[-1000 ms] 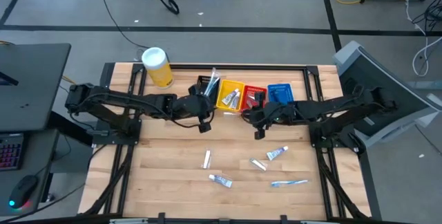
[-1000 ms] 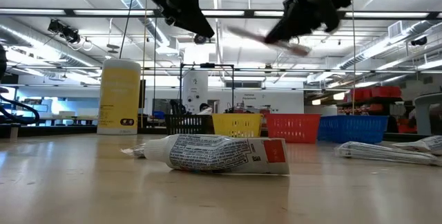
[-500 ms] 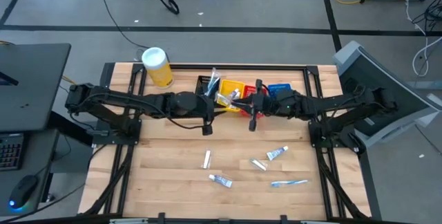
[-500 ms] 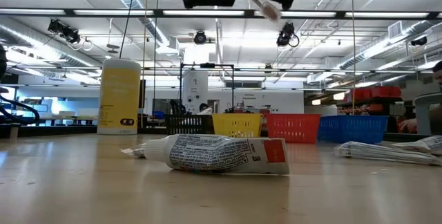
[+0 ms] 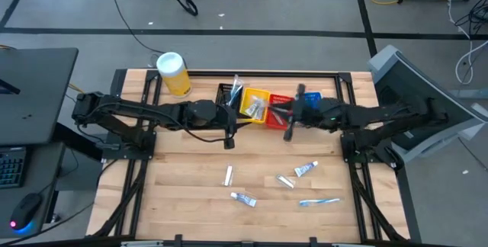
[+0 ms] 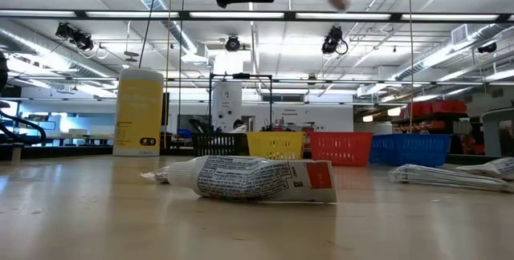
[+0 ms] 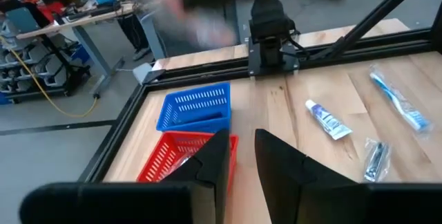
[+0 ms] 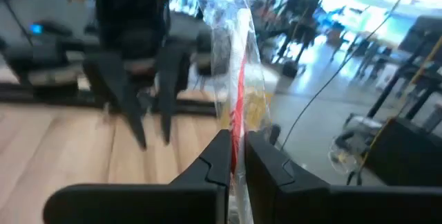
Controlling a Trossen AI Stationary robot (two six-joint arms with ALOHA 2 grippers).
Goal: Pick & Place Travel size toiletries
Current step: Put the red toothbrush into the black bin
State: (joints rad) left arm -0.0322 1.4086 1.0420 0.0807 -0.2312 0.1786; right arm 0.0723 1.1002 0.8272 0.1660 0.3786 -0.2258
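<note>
On the near part of the table (image 5: 183,194) 5 loose toiletries lie well apart from the arms: a white tube (image 5: 228,175), a blue-marked tube (image 5: 244,198), a small wrapped packet (image 5: 285,181), another tube (image 5: 306,169) and a wrapped toothbrush (image 5: 319,201).

Higher up, the right gripper (image 5: 290,125) hangs over the red basket (image 5: 276,110) and blue basket (image 5: 309,103) with its fingers nearly together, pinching a cellophane-wrapped toothbrush (image 8: 238,79) with a red stripe. It is gripped near 1 end; its long axis runs straight out from the fingertips, the free end pointing away from the wrist.

The risk is that slippery wrap: a pinch so close to the end could let the long piece swing or slide out, and it may land across a basket rim or in the wrong bin if let go while tilted.

The left gripper (image 7: 238,158) waits over the black basket (image 5: 229,93) and yellow basket (image 5: 254,104), fingers slightly parted, holding nothing. Farthest back stands the yellow canister (image 5: 173,73).
</note>
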